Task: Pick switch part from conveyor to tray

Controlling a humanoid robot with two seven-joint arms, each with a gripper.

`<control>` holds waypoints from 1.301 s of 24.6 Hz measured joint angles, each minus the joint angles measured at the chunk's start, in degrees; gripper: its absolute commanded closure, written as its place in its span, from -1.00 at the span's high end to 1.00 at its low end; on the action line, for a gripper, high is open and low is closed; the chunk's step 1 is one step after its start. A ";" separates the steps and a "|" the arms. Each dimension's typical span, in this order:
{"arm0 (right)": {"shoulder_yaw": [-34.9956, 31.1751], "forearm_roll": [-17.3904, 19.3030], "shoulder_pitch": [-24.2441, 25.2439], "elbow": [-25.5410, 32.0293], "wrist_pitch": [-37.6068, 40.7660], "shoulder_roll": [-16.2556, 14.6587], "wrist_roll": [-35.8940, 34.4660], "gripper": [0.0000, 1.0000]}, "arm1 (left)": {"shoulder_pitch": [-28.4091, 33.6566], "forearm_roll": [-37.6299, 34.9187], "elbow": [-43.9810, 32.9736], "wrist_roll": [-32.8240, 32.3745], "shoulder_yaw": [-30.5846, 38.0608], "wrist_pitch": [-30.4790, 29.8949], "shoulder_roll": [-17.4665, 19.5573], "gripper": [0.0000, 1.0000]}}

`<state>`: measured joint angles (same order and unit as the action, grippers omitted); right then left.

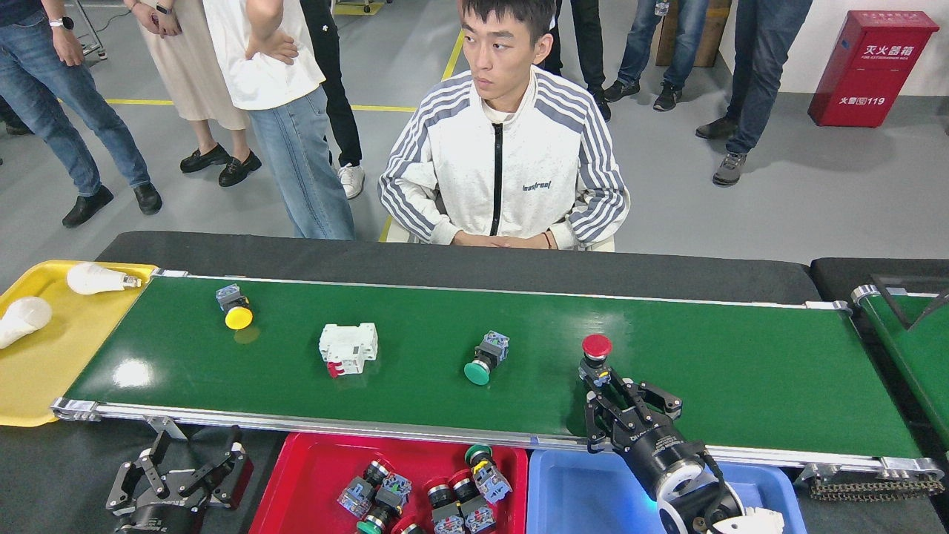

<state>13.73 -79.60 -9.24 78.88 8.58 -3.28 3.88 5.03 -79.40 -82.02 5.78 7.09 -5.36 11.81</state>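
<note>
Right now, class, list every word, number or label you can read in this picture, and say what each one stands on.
"119", after Chinese characters too small to read: lower line on the red cabinet.
White Chinese characters, upper line on the same cabinet: too small to read reliably.
Dark chest logo on the striped jacket: too blurred to read.
Markings on the white breaker and on the switch parts: too small to read.

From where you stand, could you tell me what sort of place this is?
Probably a factory-floor demo cell for sorting parts: a green conveyor carrying push-button switches, sorting trays below it, and onlookers on a grey floor with yellow lines.
</note>
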 measured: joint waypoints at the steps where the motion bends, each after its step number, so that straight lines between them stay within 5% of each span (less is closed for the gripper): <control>1: 1.37 0.00 0.21 0.87 0.00 0.00 -0.40 -0.71 | -0.06 0.00 -0.08 0.00 -0.01 0.02 0.00 1.00; 4: 7.56 -0.02 2.27 5.34 0.11 -0.07 -2.86 -0.64 | -0.42 0.00 -0.10 0.00 -0.03 0.14 0.00 1.00; 5: 9.90 -0.06 3.09 6.74 0.38 -0.16 -3.60 -0.38 | -0.69 0.00 -0.10 -0.01 -0.04 0.15 0.02 1.00; 6: 12.70 -0.09 4.00 8.19 1.14 -0.19 -4.06 0.70 | -0.86 0.00 -0.09 -0.03 -0.05 0.18 0.20 1.00; 7: 15.05 -0.10 4.80 9.28 2.40 -0.20 -4.69 0.95 | -1.02 0.00 -0.08 -0.12 -0.10 0.33 0.49 1.00; 16: 17.20 0.79 5.87 10.38 14.58 0.07 -7.30 1.00 | -11.17 0.00 3.23 -5.87 -4.74 -3.44 0.51 1.00; 28: -23.72 1.96 15.14 10.56 15.05 2.04 -6.96 1.00 | -20.71 0.34 20.65 -6.58 -4.66 -3.98 0.74 0.97; 32: -29.53 2.00 15.38 10.19 15.11 2.49 -7.03 1.00 | -22.59 0.41 23.97 -6.34 -3.48 -3.46 0.84 0.61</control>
<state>-15.80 -77.60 6.13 89.06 23.69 -0.80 -3.15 -17.56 -79.00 -58.04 -0.57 3.61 -8.82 12.65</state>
